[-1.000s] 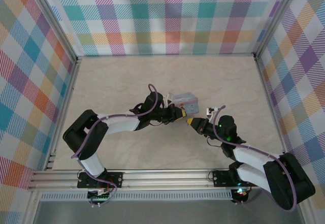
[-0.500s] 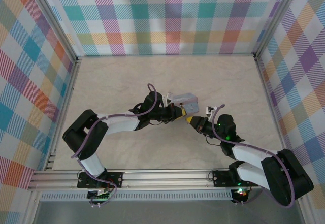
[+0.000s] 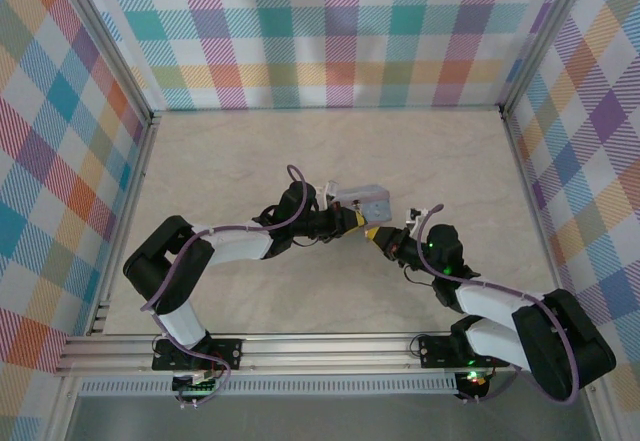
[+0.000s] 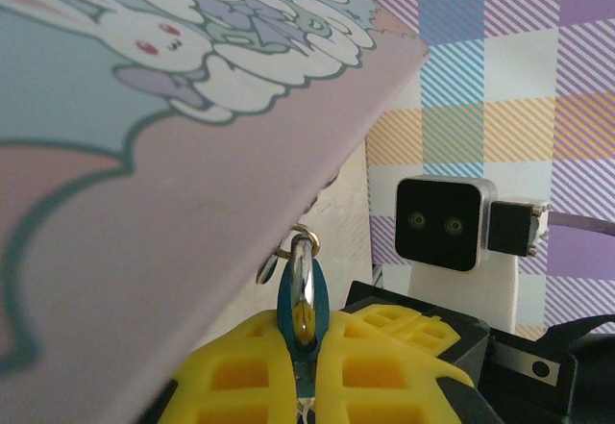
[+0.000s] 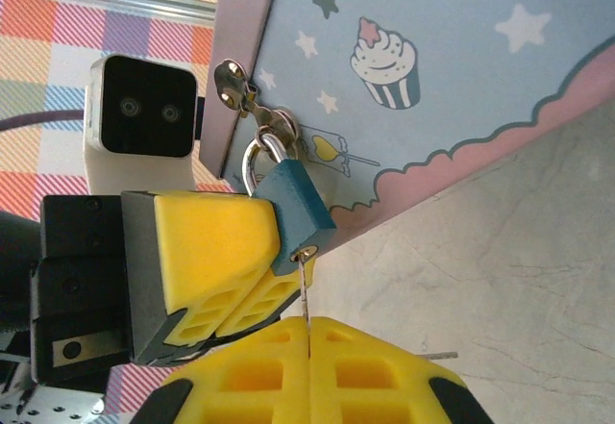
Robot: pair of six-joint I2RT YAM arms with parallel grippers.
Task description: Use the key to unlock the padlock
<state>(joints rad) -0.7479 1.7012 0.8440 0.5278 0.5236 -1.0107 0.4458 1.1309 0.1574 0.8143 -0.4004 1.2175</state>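
- If you start at the arm bases in the top view, both arms reach in and meet near the middle of the table (image 3: 230, 161). The left gripper (image 4: 306, 352) and the right gripper (image 5: 307, 333) are pretty much nose to nose there.
- Your right gripper is pinched together on the key (image 5: 305, 289). Only the thin metal blade sticks up out of its yellow fingers (image 5: 336, 342), and the tip sits right at the keyhole in the bottom face of the padlock (image 5: 296, 214). Can't tell how deep it goes.
- Your left gripper is clamped on the padlock's blue body from the side. In the left wrist view the blue body and shiny shackle poke up between its two yellow pads (image 4: 245, 342).
- The padlock is tilted, with its shackle (image 5: 252, 160) threaded through a small metal ring (image 5: 279, 118) on the hasp (image 5: 231, 83) at the edge of the box (image 5: 432, 107).
- That box is a pastel pink-and-blue one. You get a cupcake and stars on the face in the right wrist view, and cartoon bunnies on the face in the left wrist view. It sits just past the grippers.
- Beyond it the pale marbled tabletop runs back to the plaid walls (image 3: 340, 31).
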